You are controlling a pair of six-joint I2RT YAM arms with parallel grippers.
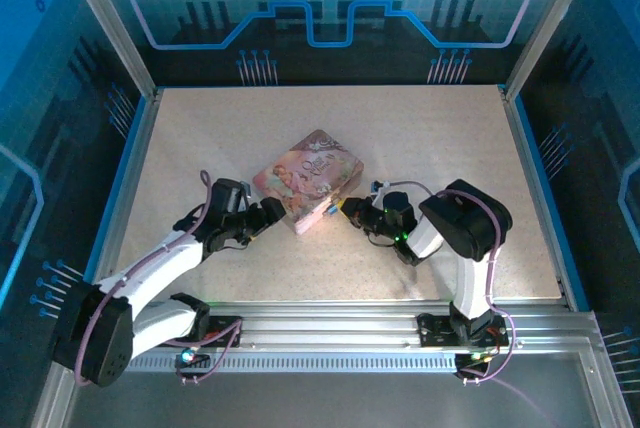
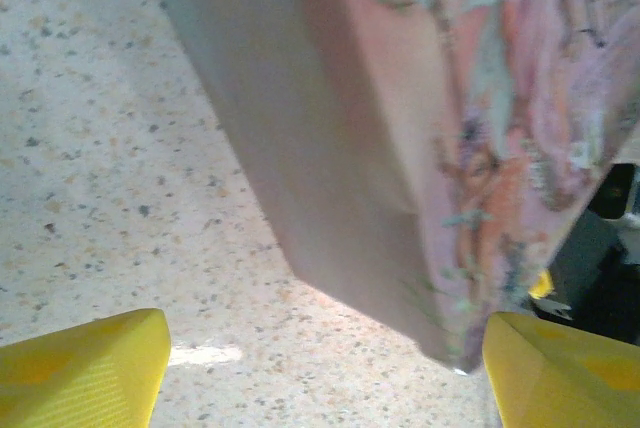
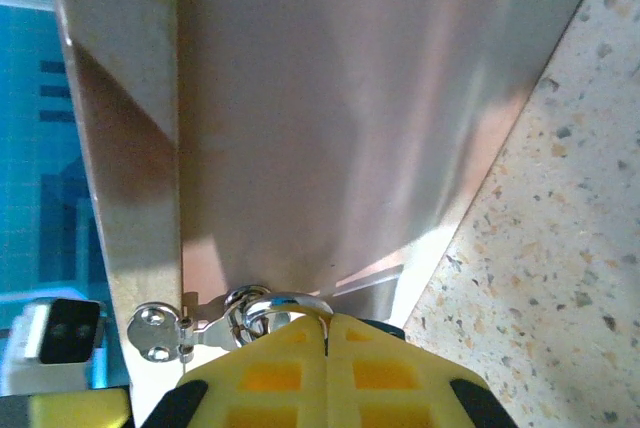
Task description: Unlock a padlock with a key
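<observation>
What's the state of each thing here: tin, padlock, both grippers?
Pink tin: lid closed.
Padlock: hooked at the tin's hasp; locked or not, cannot tell.
Left gripper: open, at the tin's corner.
Right gripper: shut, tips at the padlock.

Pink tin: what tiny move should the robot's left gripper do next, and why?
Probably close the left gripper on the pink tin to steady it. Its fingers stand open either side of the tin's corner, while the right gripper is shut beside the padlock shackle on the tin's latch.
</observation>
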